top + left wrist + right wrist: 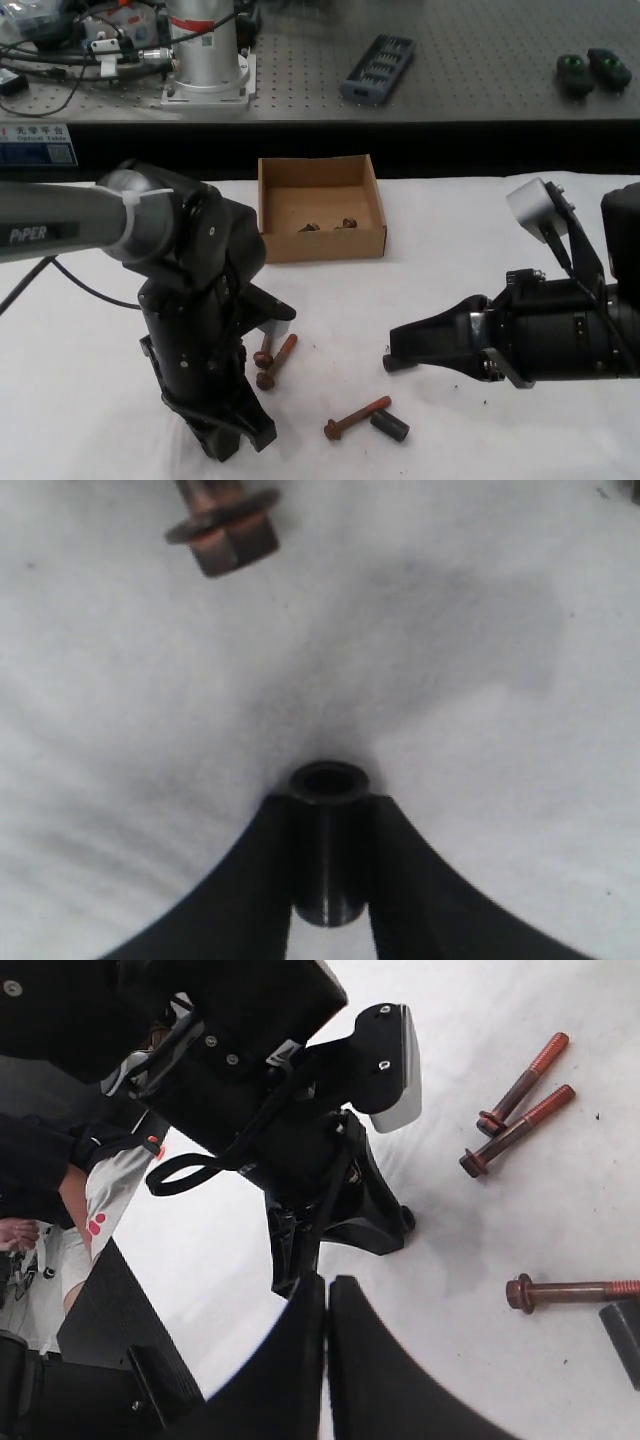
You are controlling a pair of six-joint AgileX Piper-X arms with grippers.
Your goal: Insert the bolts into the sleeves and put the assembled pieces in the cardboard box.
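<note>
My left gripper (pixel 330 805) is shut on a black sleeve (pixel 328 865), which lies level between its fingers just above the white cloth. A rust-coloured bolt head (pixel 222 530) lies a little beyond it. In the high view the left gripper (pixel 238 438) points down at the front left, beside two bolts (pixel 276 358). A third bolt (pixel 356 417) and a loose black sleeve (pixel 390 426) lie to its right. My right gripper (pixel 394 355) points left at mid bench, and its fingers (pixel 300 1370) are shut with nothing seen between them.
The cardboard box (pixel 322 242) stands open at the back centre with two assembled pieces (pixel 328 225) inside. A dark bench behind holds a blue rack (pixel 378 66), cables and a metal base (pixel 206 60). A person (pixel 40 1210) shows at the cloth's edge.
</note>
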